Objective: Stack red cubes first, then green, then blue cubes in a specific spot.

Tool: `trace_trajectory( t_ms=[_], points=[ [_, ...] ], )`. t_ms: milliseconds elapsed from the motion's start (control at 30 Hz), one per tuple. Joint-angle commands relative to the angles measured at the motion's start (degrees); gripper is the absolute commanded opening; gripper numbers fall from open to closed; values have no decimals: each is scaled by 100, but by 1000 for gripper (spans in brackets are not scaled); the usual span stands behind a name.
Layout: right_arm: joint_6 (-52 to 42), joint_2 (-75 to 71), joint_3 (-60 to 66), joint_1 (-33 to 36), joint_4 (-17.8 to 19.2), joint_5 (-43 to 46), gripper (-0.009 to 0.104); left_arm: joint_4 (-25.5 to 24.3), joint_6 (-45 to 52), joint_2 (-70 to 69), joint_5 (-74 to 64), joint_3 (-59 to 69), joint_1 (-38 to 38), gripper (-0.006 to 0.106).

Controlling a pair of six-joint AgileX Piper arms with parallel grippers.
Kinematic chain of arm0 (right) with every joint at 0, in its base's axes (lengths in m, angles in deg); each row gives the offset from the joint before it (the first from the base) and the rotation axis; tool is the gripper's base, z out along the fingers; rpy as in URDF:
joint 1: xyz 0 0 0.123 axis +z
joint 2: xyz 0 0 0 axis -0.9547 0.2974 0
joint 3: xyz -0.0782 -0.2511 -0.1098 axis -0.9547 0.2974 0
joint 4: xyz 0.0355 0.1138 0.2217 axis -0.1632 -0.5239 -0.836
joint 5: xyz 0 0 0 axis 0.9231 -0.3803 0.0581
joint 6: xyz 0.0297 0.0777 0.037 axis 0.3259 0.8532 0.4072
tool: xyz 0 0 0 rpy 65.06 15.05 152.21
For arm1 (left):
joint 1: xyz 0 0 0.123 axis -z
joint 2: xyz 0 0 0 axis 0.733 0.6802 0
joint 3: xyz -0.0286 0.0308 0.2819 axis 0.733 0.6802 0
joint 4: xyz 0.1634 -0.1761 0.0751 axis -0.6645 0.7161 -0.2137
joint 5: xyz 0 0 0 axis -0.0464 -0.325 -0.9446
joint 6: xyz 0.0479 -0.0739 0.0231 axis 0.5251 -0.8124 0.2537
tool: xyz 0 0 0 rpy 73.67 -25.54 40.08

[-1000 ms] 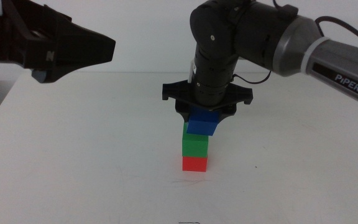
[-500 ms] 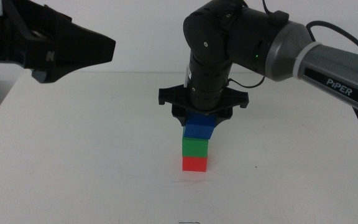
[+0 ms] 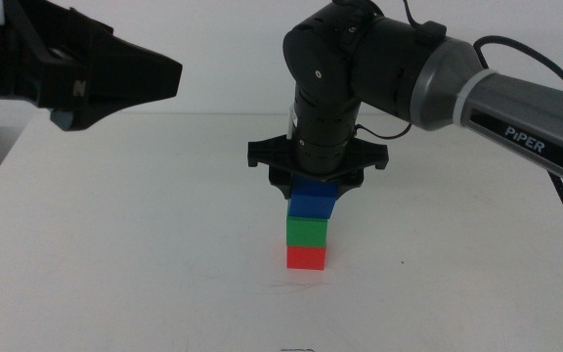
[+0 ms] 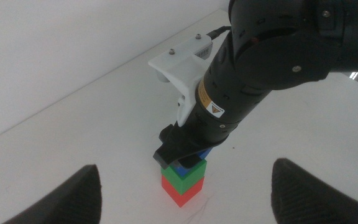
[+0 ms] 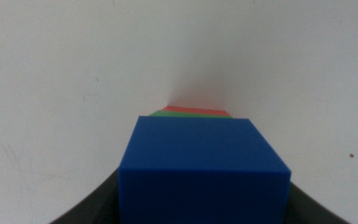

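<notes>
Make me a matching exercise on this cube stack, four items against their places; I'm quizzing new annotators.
Column 1:
1. red cube
2. green cube
3. blue cube
4. left gripper

Column 2:
A. top of the stack, in the right gripper
B. on the table
C. raised at the left, away from the stack
D. middle of the stack

Pairs: 1-B, 2-D, 3-A, 4-C

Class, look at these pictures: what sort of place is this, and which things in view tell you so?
Probably a robotics lab test bench: a bare white table, two robot arms, and plain red, green and blue cubes stacked under the right gripper.
</notes>
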Motion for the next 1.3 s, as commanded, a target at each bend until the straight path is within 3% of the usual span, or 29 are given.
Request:
trace_trajectory(
  t_ms=[0, 167, 233, 367, 733, 967, 1133, 1267],
  points=[
    [-54, -287, -155, 11, 65, 131, 23, 300, -25, -67, 274, -148, -16, 93],
    [-93, -287, -155, 23, 65, 138, 40, 300, -25, -67, 274, -148, -16, 93],
    [-93, -287, -155, 23, 65, 138, 56, 300, -25, -67, 274, -148, -16, 93],
    [-93, -287, -155, 23, 91, 164, 63, 300, -25, -67, 274, -148, -16, 93],
    [-232, -853, -155, -58, 428, 52, 65, 300, -25, -67, 274, -148, -16, 93],
    [-587, -1617, -155, -250, 412, 100, 65, 300, -25, -67, 274, -148, -16, 93],
    [-1270, -2411, 20, -745, 407, 115, 65, 300, -25, -67, 274, -148, -16, 93],
    [-2055, -3340, 858, -1481, 322, 587, 65, 300, -25, -67, 274, -148, -16, 93]
  ],
)
